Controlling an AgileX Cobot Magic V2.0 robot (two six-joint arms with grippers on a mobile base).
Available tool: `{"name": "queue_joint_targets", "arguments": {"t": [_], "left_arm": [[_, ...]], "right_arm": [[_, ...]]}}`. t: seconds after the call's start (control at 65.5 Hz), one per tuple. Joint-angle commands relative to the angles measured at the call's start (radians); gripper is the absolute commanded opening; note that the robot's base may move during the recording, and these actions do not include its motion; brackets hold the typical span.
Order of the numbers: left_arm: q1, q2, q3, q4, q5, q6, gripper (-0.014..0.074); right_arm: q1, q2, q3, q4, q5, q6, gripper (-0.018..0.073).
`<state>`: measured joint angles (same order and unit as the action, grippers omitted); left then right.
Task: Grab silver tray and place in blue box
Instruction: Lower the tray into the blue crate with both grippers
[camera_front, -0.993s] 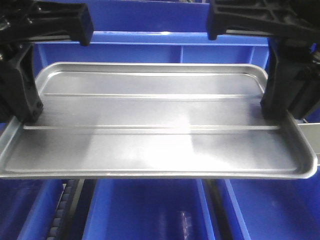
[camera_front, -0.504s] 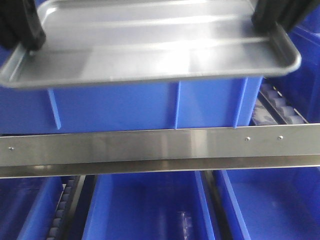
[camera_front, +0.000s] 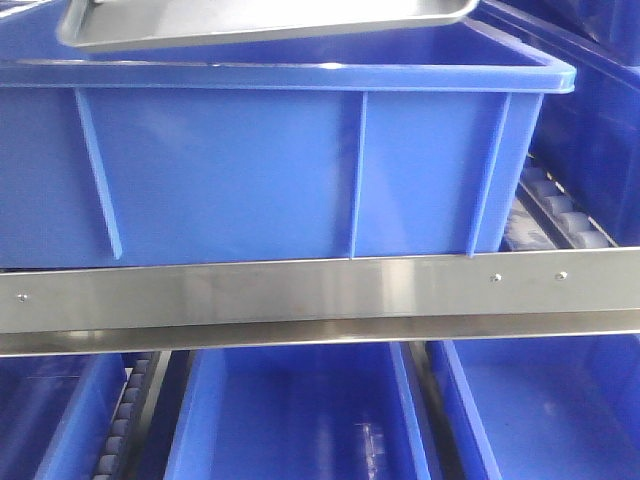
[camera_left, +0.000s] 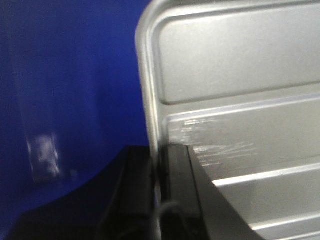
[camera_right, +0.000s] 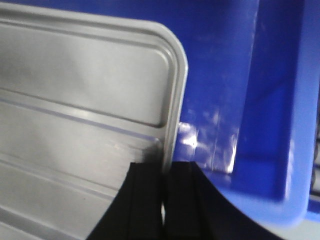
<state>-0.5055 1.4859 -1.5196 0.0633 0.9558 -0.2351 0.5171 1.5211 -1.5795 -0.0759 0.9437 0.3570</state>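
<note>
The silver tray is located at the top of the front-facing view, over the open top of the blue box. Only the tray's near rim and part of its upper face are visible there. The rim is not level: its right end sits higher in the picture than its left end. Whether the tray touches the box cannot be determined from this view. The blue box stands on a shelf fronted by a horizontal metal rail, with its ribbed outer wall facing the camera. Narrower blue bins are positioned on the level below the rail, and a roller track runs just beside the box on the right. In the left wrist view, the left gripper is closed on the tray's left rim. One black finger bears on the outside of the rim and the other lies on the inner side, over the sloped edge, with no visible gap to the metal. The blue surface of the box fills the area beyond the tray's rounded corner. In the right wrist view, the right gripper is likewise clamped on the tray's right rim, one finger on each side and pressed against the edge. The inner wall and lipped rim of the box lie just beyond that edge. The recessed panel and raised ribs of the tray are visible in both wrist views.
</note>
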Motion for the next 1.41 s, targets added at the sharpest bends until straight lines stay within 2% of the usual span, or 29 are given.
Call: {"name": "queue_joint_targets", "arguments": {"t": [0.0, 0.137, 0.336, 0.489, 0.856, 1.39], "left_arm": [[0.004, 0.013, -0.112, -0.212, -0.181, 0.065, -0.0003], [0.050, 0.095, -0.213, -0.212, -0.182, 0.091, -0.0003], [0.072, 0.188, -0.235, -0.209, -0.237, 0.091, -0.0003], [0.074, 0.238, -0.235, -0.210, -0.286, 0.091, -0.0004], [0.074, 0.276, -0.236, -0.208, -0.285, 0.091, -0.0006], [0.074, 0.288, -0.236, -0.208, -0.281, 0.091, -0.0006]], "right_arm": [[0.001, 0.033, -0.113, 0.189, -0.164, -0.082, 0.0057], [-0.035, 0.130, -0.217, 0.189, -0.171, -0.085, 0.0057], [-0.056, 0.230, -0.252, 0.189, -0.259, -0.085, 0.0057], [-0.061, 0.280, -0.252, 0.188, -0.305, -0.085, 0.0057], [-0.061, 0.308, -0.252, 0.186, -0.355, -0.085, 0.0057], [-0.061, 0.308, -0.252, 0.186, -0.344, -0.085, 0.0057]]}}
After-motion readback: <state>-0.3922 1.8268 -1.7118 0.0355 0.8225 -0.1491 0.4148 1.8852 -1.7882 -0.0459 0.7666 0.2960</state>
